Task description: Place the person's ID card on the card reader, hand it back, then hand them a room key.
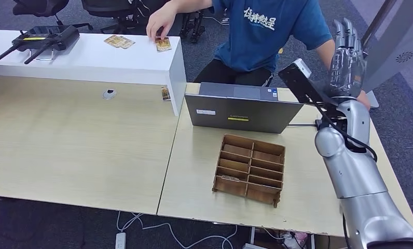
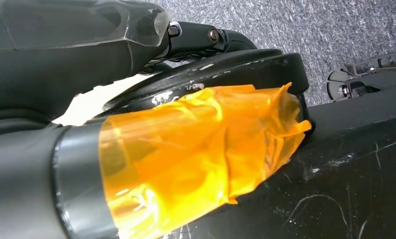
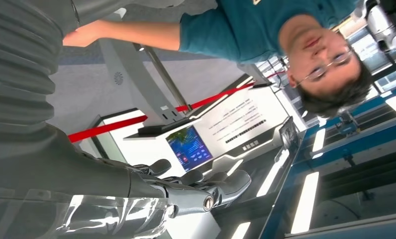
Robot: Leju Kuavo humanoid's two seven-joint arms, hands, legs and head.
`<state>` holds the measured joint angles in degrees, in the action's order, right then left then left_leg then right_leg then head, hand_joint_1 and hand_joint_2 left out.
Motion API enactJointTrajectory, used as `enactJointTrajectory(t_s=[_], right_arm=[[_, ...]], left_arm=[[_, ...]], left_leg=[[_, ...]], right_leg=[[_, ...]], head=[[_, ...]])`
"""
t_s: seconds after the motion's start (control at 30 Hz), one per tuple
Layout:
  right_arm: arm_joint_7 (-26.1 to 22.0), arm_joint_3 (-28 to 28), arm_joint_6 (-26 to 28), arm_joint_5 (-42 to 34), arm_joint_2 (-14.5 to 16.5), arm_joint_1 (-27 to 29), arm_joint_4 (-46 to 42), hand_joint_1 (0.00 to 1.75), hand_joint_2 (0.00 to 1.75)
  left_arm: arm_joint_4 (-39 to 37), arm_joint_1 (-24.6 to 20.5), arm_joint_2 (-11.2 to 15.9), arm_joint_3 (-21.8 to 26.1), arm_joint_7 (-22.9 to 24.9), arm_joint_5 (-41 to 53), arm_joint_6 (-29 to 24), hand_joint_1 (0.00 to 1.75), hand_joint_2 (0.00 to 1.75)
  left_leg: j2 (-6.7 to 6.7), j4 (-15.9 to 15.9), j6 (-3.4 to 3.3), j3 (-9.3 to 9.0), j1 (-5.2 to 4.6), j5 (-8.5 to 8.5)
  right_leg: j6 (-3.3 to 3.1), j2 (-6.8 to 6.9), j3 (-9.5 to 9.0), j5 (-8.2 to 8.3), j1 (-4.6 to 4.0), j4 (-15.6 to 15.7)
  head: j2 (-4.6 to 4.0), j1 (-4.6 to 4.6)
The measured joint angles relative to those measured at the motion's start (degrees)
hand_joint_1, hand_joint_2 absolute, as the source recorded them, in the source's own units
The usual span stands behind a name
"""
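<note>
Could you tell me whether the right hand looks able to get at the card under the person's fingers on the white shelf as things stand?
Probably not yet: the right hand is raised, off beside the laptop, the card lies across the shelf, and the person's hand rests on it.

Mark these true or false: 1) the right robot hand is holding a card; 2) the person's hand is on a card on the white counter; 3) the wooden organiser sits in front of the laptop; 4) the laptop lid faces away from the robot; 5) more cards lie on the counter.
1) False: the right robot hand is raised, fingers extended, holding nothing.
2) True: the person's hand touches a card on the white counter.
3) True: the wooden organiser sits on the robot's side of the laptop.
4) False: its lid back faces the robot.
5) True: other cards lie there.
</note>
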<state>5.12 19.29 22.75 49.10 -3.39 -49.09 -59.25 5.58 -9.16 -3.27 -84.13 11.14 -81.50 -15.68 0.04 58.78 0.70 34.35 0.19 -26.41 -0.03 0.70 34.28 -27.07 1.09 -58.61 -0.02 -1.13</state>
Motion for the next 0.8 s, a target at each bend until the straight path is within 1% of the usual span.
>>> enactJointTrajectory(t_s=[0.33, 0.8], right_arm=[[-2.80, -3.45, -0.02, -4.73, -4.54, 5.54, -5.58, 0.00, 1.75], [-6.04, -6.77, -0.04, -7.77, -9.42, 14.95, -14.03, 0.00, 1.75]], left_arm=[[-0.01, 0.04, 0.02, 0.00, -0.40, -1.26, -0.21, 0.00, 0.00], [0.00, 0.12, 0.02, 0.02, -1.12, -3.14, -0.76, 0.00, 0.00]], left_leg=[[-0.01, 0.00, 0.00, 0.01, 0.00, -0.01], [-0.02, 0.00, -0.01, 0.01, 0.00, -0.03]], right_leg=[[0.00, 0.02, -0.01, 0.00, 0.00, 0.01], [0.01, 0.03, -0.01, -0.01, 0.00, 0.01]], head=[[0.00, 0.00], [0.00, -0.01]])
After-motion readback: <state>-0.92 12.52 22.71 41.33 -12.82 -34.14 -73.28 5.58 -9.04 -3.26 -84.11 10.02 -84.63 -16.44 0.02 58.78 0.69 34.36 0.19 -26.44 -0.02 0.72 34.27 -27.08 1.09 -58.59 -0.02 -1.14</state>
